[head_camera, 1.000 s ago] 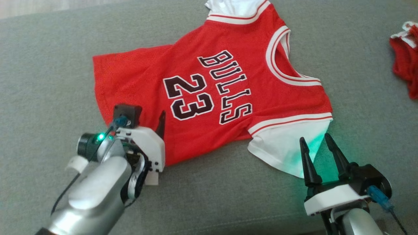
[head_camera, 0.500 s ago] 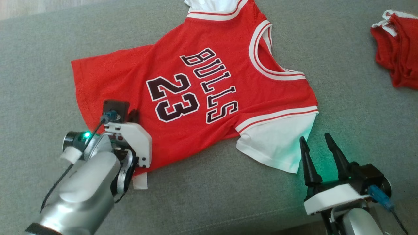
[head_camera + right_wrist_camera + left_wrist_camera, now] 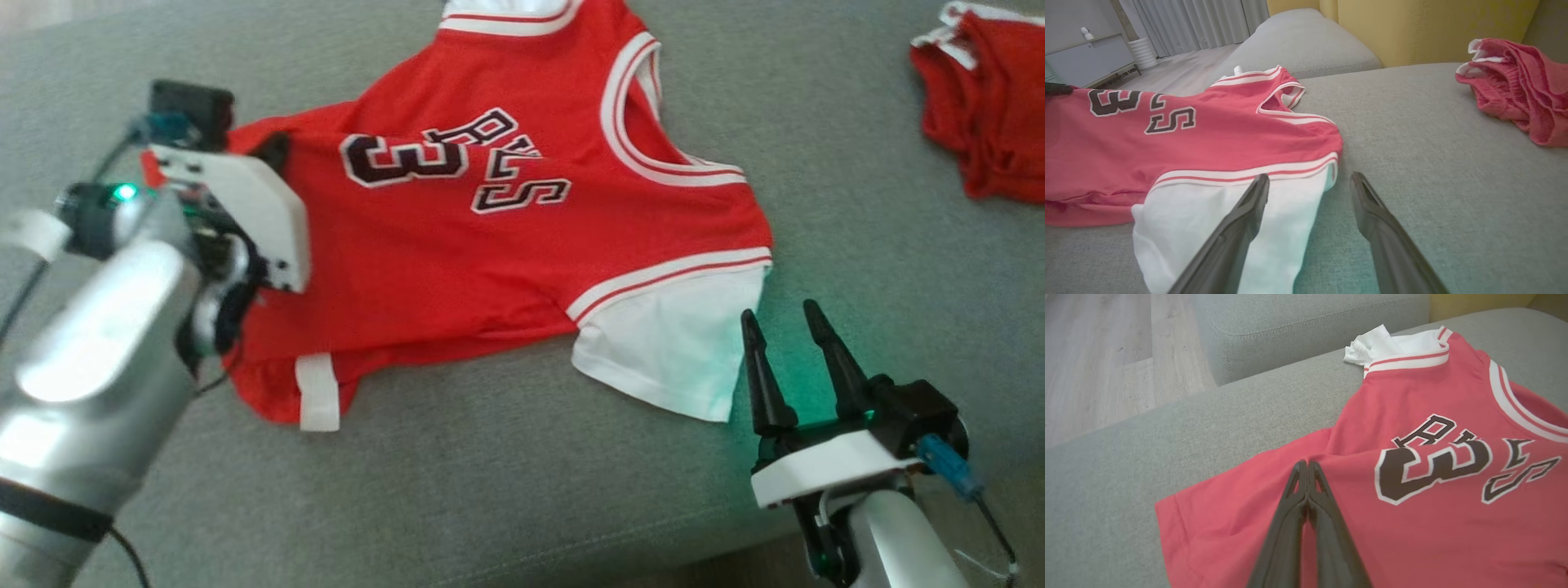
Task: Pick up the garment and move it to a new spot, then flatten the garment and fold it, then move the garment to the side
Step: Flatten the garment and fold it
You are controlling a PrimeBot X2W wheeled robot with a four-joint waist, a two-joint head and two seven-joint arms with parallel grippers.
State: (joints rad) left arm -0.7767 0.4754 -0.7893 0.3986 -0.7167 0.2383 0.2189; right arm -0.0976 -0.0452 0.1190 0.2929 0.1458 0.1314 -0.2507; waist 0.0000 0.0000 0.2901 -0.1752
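Sofa (image 3: 490,490): grey fabric, under the red jersey (image 3: 490,261).
Floor (image 3: 1106,355): pale wood, at 10 o'clock.
My left gripper (image 3: 1306,465): clenched on the jersey.
My right gripper (image 3: 780,314): released.

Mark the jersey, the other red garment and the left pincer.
jersey (image 3: 457,269): head view, red front below the lettering.
other red garment (image 3: 988,122): head view, middle of the crumpled heap.
left pincer (image 3: 1306,467): left wrist view, between its closed fingertips.
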